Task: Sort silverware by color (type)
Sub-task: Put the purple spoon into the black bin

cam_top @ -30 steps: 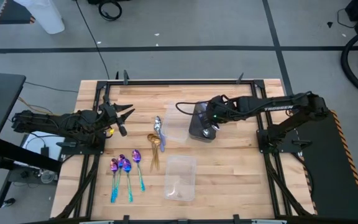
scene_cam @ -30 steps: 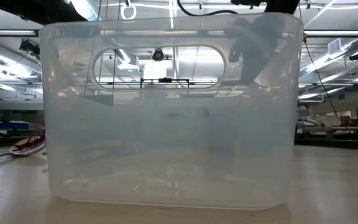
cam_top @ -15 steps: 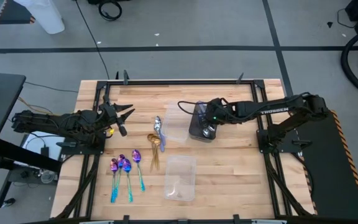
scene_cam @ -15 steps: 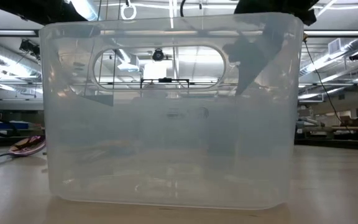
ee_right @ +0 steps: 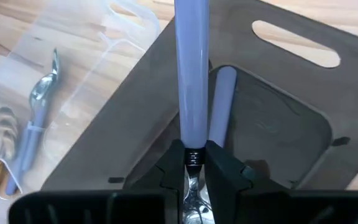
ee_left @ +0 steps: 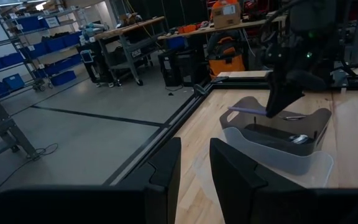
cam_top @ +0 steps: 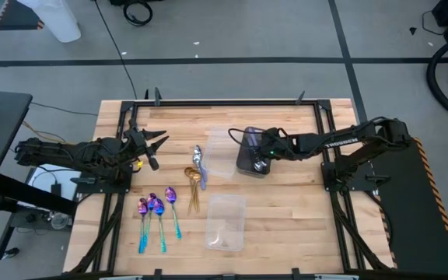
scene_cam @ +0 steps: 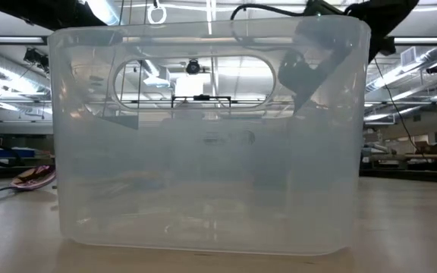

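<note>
My right gripper (cam_top: 257,159) hangs over the dark grey tray (cam_top: 243,140), shut on a silver spoon with a pale bluish handle (ee_right: 191,74). A second pale-handled spoon (ee_right: 222,106) lies in that tray. On the wood lie four purple-blue spoons (cam_top: 158,208), some gold spoons (cam_top: 194,180) and silver spoons (cam_top: 199,158). My left gripper (cam_top: 160,146) waits at the table's left, open, with nothing between its fingers (ee_left: 166,168). My right gripper pinches the spoon between its two fingers (ee_right: 219,168) at the handle's bowl-side end (ee_right: 192,155). It comes slanting down from the table's right. The handle (ee_left: 247,111) sticks out past the fingertips, roughly level, over the dark tray. The bowl end shows just past the fingers.
One clear plastic tray (cam_top: 225,222) stands near the table's front and fills the low view (scene_cam: 203,136). Another clear tray (cam_top: 220,159) sits between the silver spoons and the dark tray.
My right gripper has sunk toward the dark grey tray and tipped further downward, staying shut on the spoon.
</note>
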You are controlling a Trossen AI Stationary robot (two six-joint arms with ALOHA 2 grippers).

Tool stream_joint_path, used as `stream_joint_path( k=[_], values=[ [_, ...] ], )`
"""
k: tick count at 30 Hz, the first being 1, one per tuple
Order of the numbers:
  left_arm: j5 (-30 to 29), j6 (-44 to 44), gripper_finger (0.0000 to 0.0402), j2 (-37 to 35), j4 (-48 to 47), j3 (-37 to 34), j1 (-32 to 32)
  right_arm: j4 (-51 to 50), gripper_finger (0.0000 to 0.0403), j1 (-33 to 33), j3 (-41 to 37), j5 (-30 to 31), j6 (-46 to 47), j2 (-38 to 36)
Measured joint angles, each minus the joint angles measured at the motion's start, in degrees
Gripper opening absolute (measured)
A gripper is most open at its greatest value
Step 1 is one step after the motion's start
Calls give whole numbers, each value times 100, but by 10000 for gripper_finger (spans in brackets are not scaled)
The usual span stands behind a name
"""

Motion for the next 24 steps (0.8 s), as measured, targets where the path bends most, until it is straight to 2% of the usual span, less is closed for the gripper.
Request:
stream_joint_path(
  k=[12,24],
  values=[
    [-1,0,94,-2,0,0,-1,891,53,0,-629,-181,-5,1],
    [-1,0,94,-1,0,0,-1,1003,67,0,-747,-502,-13,1]
  ],
)
